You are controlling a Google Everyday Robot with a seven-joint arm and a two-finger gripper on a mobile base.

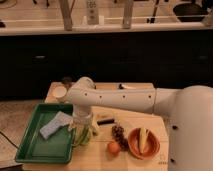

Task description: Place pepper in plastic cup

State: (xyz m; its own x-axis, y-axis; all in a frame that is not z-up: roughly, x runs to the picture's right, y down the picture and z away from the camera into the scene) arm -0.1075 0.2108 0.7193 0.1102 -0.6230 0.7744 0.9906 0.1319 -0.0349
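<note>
My white arm reaches from the right across the wooden table (pixel 150 120). The gripper (pixel 83 124) points down at the table's left part, just right of the green tray. A green pepper (pixel 83 136) shows right under the gripper, at the tray's right edge; whether it is held or resting on the table I cannot tell. A pale round cup (pixel 60 91) stands at the back left corner of the table, well behind the gripper.
A green tray (pixel 30 145) with a grey-blue sponge (pixel 55 125) lies at the left. An orange bowl (pixel 150 147) holding a yellow item, an orange fruit (pixel 114 147), dark grapes (pixel 118 132) and a small black object (pixel 105 120) lie right of the gripper. A dark counter stands behind.
</note>
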